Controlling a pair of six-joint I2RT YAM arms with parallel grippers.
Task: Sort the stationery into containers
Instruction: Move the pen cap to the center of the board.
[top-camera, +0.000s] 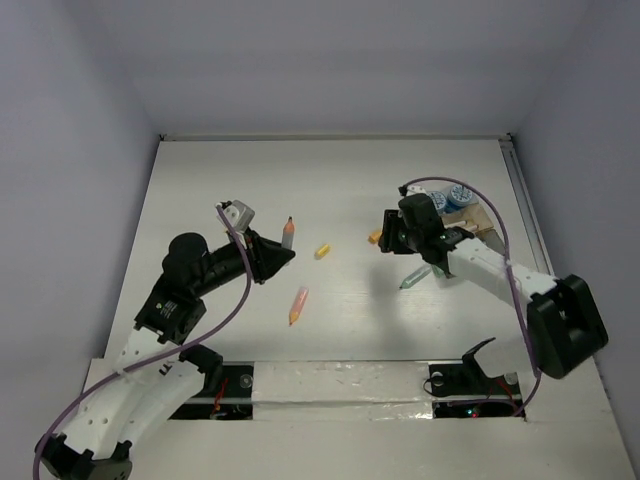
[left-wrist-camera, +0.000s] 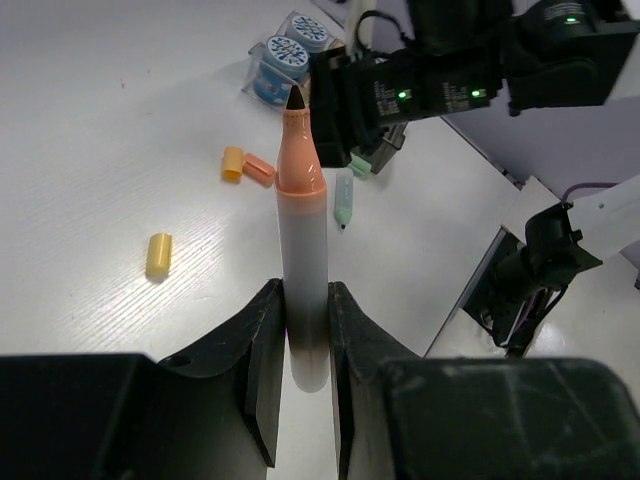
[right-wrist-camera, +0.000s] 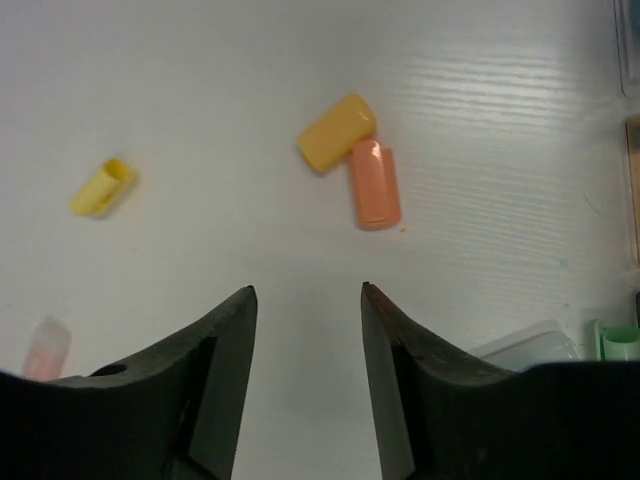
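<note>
My left gripper (top-camera: 277, 256) is shut on a grey marker with an orange tip (left-wrist-camera: 300, 170) and holds it above the table, tip pointing away. My right gripper (right-wrist-camera: 308, 290) is open and empty, just short of a yellow stub (right-wrist-camera: 337, 132) and an orange stub (right-wrist-camera: 376, 183) that lie touching. Another yellow stub (top-camera: 322, 251) lies mid-table and an orange pen (top-camera: 298, 305) lies nearer. A light-green pen (top-camera: 415, 278) lies under the right arm. Blue-and-white pots (top-camera: 447, 198) sit in a clear tray beside a tan tray (top-camera: 484, 222), both partly hidden by the right arm.
The right arm (left-wrist-camera: 450, 70) hangs over the trays' near side. White walls close the table's far and side edges. The arm bases and cables are at the near edge.
</note>
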